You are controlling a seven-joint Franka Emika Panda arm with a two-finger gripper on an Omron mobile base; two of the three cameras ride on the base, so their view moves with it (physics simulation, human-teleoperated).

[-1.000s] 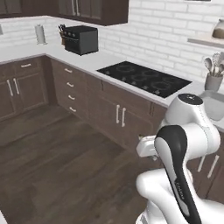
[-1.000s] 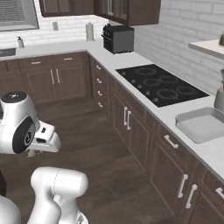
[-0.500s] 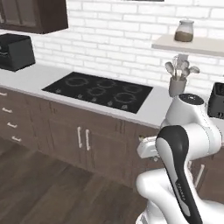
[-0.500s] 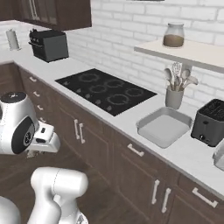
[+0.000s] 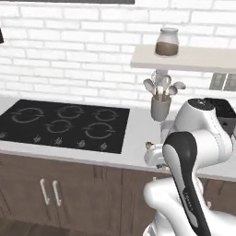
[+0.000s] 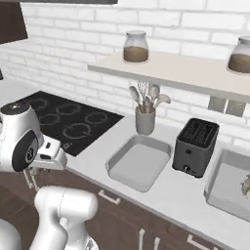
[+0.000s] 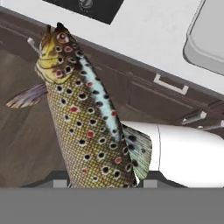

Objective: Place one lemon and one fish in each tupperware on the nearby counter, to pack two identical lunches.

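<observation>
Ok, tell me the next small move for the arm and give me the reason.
Probably carry the fish forward over the counter toward the empty tupperware beside the toaster. The gripper is shut on the fish, held out before the cabinet fronts, and that tray is empty while the other tupperware seems to hold a fish already.

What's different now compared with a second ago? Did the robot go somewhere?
The base has turned and driven along the counter: the view swung from the corner cabinets past the stove to the toaster and two tupperware trays. Nothing was picked up or released. The arm stayed tucked, and the gripper stays shut on a fish.
</observation>
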